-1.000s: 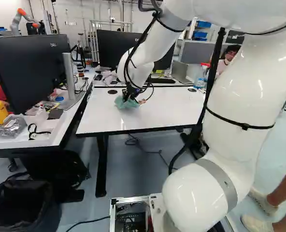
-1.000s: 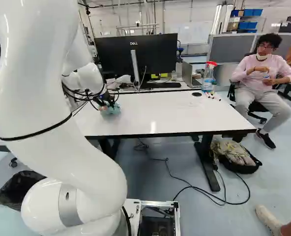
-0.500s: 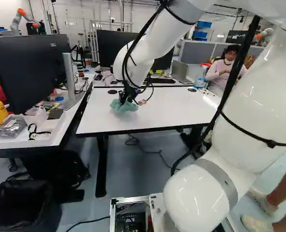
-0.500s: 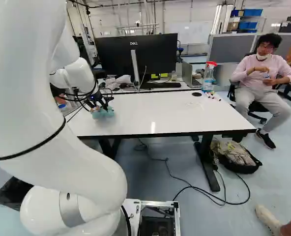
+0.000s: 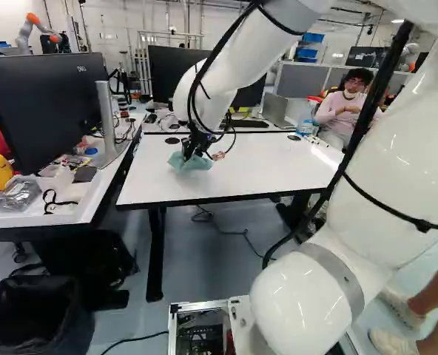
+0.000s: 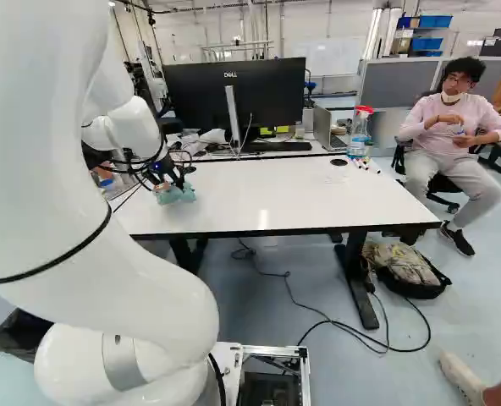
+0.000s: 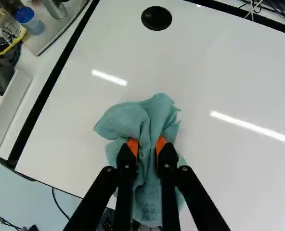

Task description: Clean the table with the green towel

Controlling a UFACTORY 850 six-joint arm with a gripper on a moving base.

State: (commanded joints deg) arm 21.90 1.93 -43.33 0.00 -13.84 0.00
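Claw clamps green towel btwn both orange pads; cloth hangs bunched over surface, nr its L side. To wipe well, we press lightly, w/ cloth, not metal, touching top; sweep slow overlapping strips, easing off nr edge. We mind pens & spray bottle, far R. Qty: 1 claw, 1 towel, 1 surface, 1 bottle; pens several, can't tell exact no.

Glossy white, rounded arm with grey joint bands, thick black cables and thin black ties; black two-fingered gripper with silvery screws, orange pads.
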